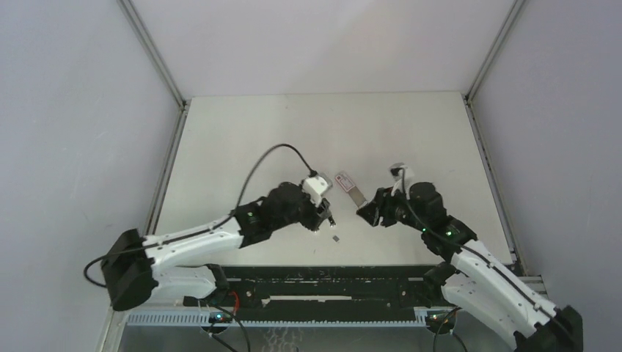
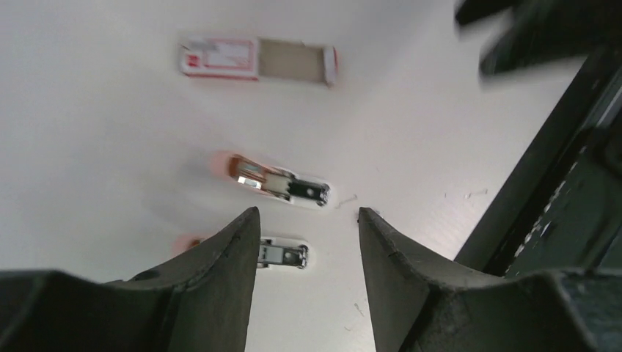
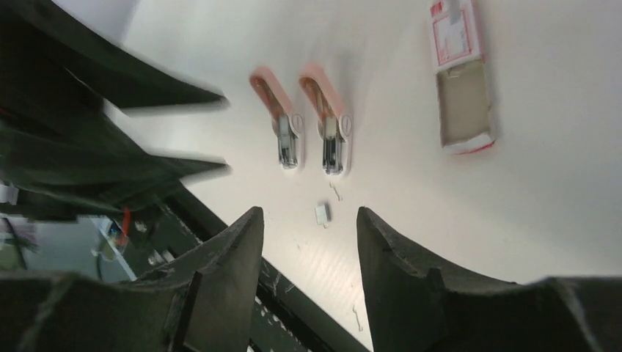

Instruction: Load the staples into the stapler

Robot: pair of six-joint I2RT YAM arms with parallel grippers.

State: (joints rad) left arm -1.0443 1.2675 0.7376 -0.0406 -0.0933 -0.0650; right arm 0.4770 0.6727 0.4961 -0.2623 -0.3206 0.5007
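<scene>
A: How is the left gripper [image 2: 308,213] standing?

B: It's hovering with its jaws half open, gripping nothing. The table [image 2: 110,132] is showing through the gap.

A: And the right gripper [image 3: 309,213]?

B: That one is hanging released as well, holding nothing. In its wrist view the staples [image 3: 323,214], a small grey block, are lying on the table below the gap, apart from both fingers.

A: Where are the staplers [image 3: 330,128] sitting?

B: The two pink ones are lying side by side at 12 o'clock from the staples, near them, with their metal ends pointing toward the block.

A: And the box [image 3: 460,73]?

B: It's lying at 2 o'clock from the staplers, well apart, with its tray slid out and showing a tan floor.

A: What is the view from above giving?

B: The grippers are facing each other at mid-table. The staples are lying at 5 o'clock from the left one and 8 o'clock from the right one — the staplers I can't make out there.
</scene>
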